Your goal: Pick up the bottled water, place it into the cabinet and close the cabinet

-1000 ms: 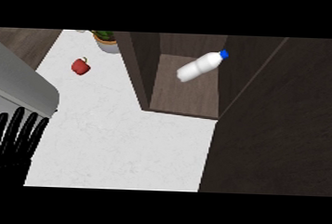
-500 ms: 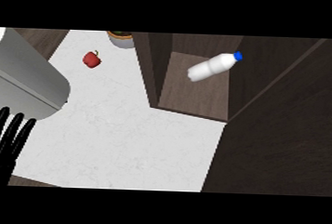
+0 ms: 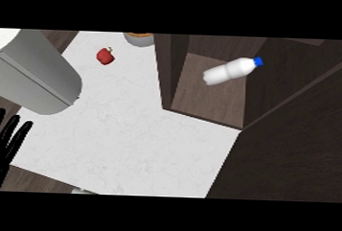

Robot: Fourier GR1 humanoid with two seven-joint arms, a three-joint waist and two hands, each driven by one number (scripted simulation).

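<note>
The bottled water [image 3: 232, 71], white with a blue cap, lies tilted inside the open dark wooden cabinet [image 3: 210, 97] at the upper right, cap toward the upper right. No hand touches it. My left hand [image 3: 4, 145] shows at the left edge, black fingers straight and pointing up, open, resting far from the bottle. The cabinet's dark door [image 3: 293, 150] stands open at the lower right. My right hand is out of view.
A red pepper [image 3: 105, 56] lies on the white marble counter [image 3: 131, 140] at the upper left. A pot [image 3: 139, 38] shows at the top edge. A large grey rounded body [image 3: 34, 72] covers the left of the counter.
The view has shifted, so everything has slid right in the picture. My left hand has drawn further toward the left edge. The bottle stays in the cabinet.
</note>
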